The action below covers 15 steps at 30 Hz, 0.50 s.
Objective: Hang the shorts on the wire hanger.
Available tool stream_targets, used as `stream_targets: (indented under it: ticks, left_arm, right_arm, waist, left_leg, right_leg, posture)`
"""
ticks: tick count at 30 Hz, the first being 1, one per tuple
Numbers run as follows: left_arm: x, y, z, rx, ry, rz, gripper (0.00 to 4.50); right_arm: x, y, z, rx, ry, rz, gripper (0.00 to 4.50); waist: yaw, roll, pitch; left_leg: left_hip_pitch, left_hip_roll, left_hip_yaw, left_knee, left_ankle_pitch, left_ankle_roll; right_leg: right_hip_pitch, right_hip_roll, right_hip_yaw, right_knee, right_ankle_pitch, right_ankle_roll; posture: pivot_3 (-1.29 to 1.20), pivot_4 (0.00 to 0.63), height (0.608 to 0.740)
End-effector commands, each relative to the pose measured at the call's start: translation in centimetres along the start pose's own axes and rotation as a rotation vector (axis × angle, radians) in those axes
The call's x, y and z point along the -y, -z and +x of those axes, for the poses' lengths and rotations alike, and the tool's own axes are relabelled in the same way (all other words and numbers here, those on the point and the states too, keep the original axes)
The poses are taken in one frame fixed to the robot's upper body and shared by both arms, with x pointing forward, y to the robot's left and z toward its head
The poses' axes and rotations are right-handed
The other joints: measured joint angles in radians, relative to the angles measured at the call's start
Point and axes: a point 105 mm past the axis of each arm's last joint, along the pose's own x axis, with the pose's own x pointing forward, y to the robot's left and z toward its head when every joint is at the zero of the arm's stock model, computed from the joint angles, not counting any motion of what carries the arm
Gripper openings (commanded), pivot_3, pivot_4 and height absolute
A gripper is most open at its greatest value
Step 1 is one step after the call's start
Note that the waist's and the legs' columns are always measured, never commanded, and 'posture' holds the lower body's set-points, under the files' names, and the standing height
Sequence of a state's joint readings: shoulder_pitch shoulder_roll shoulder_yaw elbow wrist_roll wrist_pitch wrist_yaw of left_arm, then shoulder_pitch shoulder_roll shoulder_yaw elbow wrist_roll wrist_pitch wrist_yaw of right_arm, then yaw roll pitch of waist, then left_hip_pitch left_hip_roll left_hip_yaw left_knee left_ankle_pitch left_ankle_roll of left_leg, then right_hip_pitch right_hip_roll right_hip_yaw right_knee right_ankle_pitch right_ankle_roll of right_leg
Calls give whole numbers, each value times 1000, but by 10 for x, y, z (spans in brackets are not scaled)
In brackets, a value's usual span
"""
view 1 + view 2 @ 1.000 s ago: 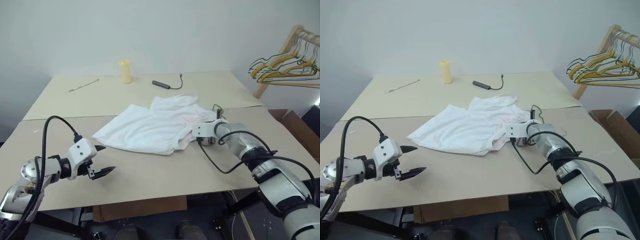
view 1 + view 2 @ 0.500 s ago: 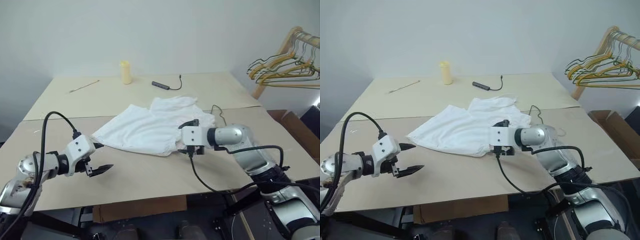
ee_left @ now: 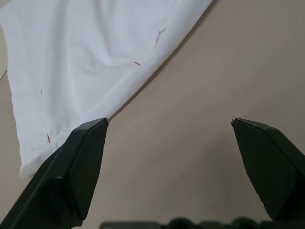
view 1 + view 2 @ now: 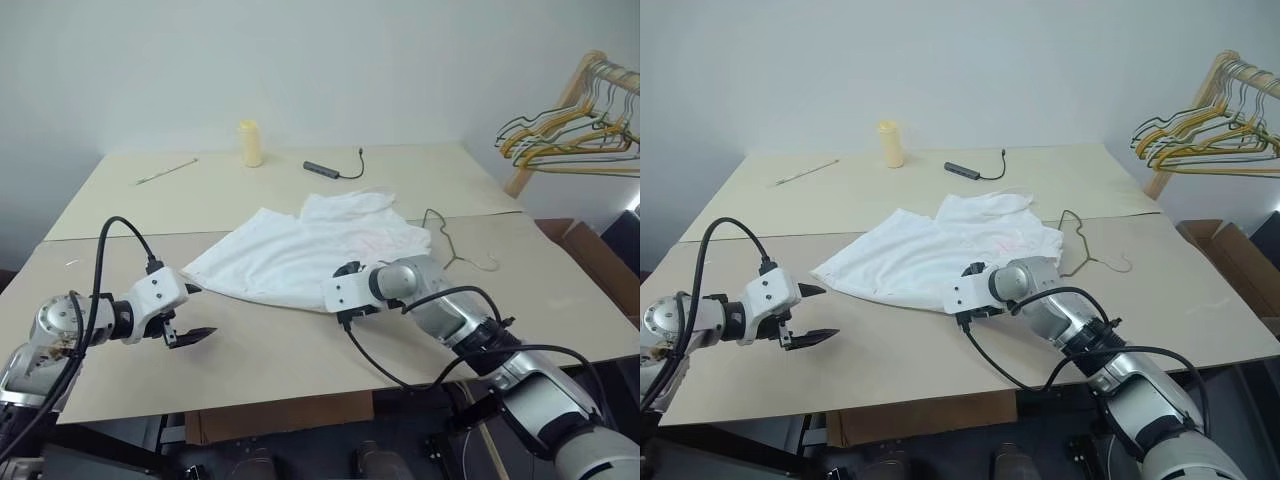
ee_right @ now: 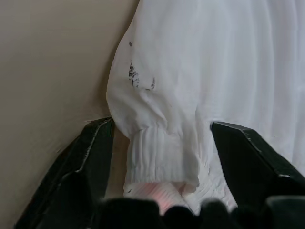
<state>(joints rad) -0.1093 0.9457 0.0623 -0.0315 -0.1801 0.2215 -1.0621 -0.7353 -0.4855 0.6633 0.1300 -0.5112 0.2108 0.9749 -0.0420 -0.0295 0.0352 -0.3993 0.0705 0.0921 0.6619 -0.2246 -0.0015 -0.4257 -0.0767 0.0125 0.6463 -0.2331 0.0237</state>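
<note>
right gripper (image 5: 157, 143) straddles the shorts' (image 4: 310, 250) waistband corner, fingers apart, nothing clamped yet.

head views: white shorts lie flat mid-table (image 4: 300, 350), long axis running from near-left to far-right; the wire hanger (image 4: 455, 250) lies just beside their far-right edge, on the right arm's side. left gripper (image 4: 190, 315) hovers wide open just beside the near-left hem corner, empty.
left wrist view: that hem corner sits by one finger, bare table between the jaws.
right wrist view: gathered elastic band with a pink tinge lies between the black fingers (image 5: 86, 162), a detail the head views hide behind the wrist.
</note>
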Motion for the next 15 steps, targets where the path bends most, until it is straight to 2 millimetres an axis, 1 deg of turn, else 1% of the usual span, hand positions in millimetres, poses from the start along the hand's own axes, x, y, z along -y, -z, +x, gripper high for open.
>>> stream_targets:
  ticks: [1,4,5,8,11,15]
  left_arm:
    - [-11,-5,-3,11,-41,25,4500]
    - [-23,9,0,-47,-93,59,4500]
    - [-28,13,1,-71,-110,77,4500]
    - [-49,23,5,-126,-178,144,4500]
    - [-66,28,11,-151,-215,185,4500]
    - [-73,28,25,-127,-170,162,4500]
  right_arm:
    - [10,1,-6,-22,35,-49,2523]
    - [8,4,-6,-51,32,-65,1404]
    - [7,4,-6,-50,32,-64,1092]
    - [3,3,-7,-32,31,-68,88]
    - [1,2,-8,-25,34,-66,34]
    - [5,3,-8,-29,84,-40,34]
  waist:
    - [0,0,0]
    - [1,0,0]
    - [2,0,0]
    - [6,0,0]
    - [13,-1,0]
    - [19,-1,0]
  left_leg:
    - [0,0,0,0,0,0]
    - [0,0,0,0,0,0]
    - [0,0,0,0,0,0]
    - [1,0,-1,0,1,-1]
    - [0,0,0,0,1,-1]
    - [0,-1,0,0,1,-1]
  right_leg:
    - [0,0,0,0,0,0]
    - [0,0,0,0,0,0]
    - [0,0,0,1,0,0]
    - [1,0,-1,1,0,0]
    - [0,0,-1,1,0,0]
    - [0,0,-1,1,0,0]
  posture:
    - [23,0,740]
    - [26,0,740]
    - [26,0,740]
    - [25,0,740]
    - [21,0,740]
    - [4,0,740]
